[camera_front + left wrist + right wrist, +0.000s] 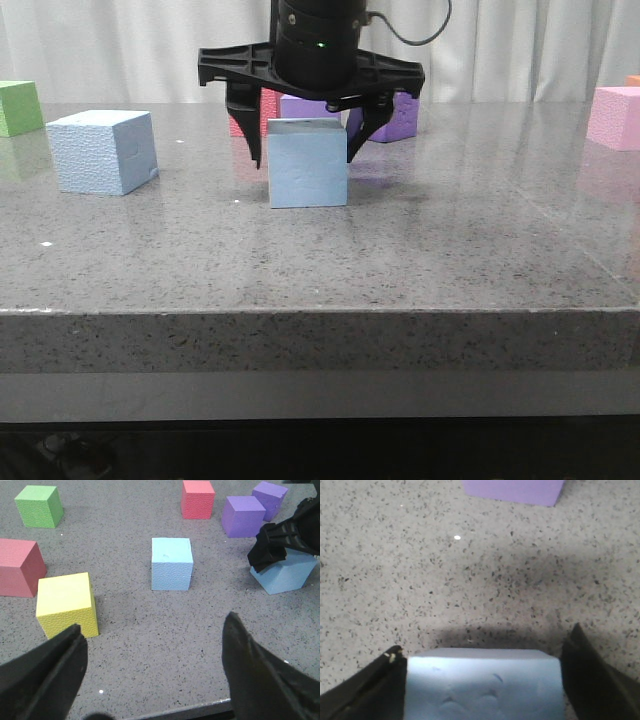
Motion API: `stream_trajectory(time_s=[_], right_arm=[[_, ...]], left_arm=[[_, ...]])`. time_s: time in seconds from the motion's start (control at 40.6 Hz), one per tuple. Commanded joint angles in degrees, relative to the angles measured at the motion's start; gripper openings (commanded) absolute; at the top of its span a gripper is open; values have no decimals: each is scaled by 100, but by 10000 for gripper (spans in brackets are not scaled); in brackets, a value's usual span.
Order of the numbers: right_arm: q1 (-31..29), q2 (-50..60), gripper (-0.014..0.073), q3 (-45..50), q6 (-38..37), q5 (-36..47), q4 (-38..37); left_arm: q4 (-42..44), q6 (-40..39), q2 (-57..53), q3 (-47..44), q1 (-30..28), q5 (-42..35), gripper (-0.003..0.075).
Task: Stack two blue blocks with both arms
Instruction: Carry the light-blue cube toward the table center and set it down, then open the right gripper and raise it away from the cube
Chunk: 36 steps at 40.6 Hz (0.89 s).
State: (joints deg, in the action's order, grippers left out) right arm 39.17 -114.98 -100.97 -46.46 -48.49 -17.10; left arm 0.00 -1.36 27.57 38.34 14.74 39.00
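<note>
Blue blocks are what I'm working with, and one of them, the centre blue block (307, 162), is sitting on the grey table (320, 260) about midway between its left and right edges, with my right gripper (305, 140) hanging straight over it. In the front view its fingers are straddling the cube with daylight on both sides, and in the right wrist view the dented blue top (482, 685) is lying between the two dark fingers (365, 690), close to them but, as far as I can judge, no longer pinched, so I'm reading those jaws as spread. The second blue block (104, 150) is resting toward the left edge, well apart from the first. My left gripper (155, 670) is hovering with its jaws wide and holding nothing, looking down at that second block (172, 563), with a yellow cube (66, 605) just beside its line of approach. I'm judging the step in hand to be the release of the centre block. Next I'm needing to finish opening the right fingers clear of the cube's side faces before withdrawing, gently, since the foam looks soft enough to deform.
</note>
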Motion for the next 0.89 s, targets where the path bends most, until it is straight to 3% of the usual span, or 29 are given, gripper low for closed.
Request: stream_trajectory(time_s=[0.0, 0.222, 0.493, 0.69, 0.863], right_arm=[[-9, 328, 647, -231, -19, 282, -98], [12, 622, 645, -466, 68, -118, -98], [6, 1682, 645, -288, 2008, -716, 146], [-247, 2866, 645, 830, 3619, -413, 1354], [-474, 4079, 644, 2284, 4297, 358, 1604]], left_arm=[[30, -8, 79, 196, 44, -349, 547], [30, -8, 79, 196, 44, -349, 547], [30, -8, 79, 196, 44, -367, 547], [40, -8, 79, 196, 44, -384, 547], [40, -8, 79, 196, 44, -473, 547]])
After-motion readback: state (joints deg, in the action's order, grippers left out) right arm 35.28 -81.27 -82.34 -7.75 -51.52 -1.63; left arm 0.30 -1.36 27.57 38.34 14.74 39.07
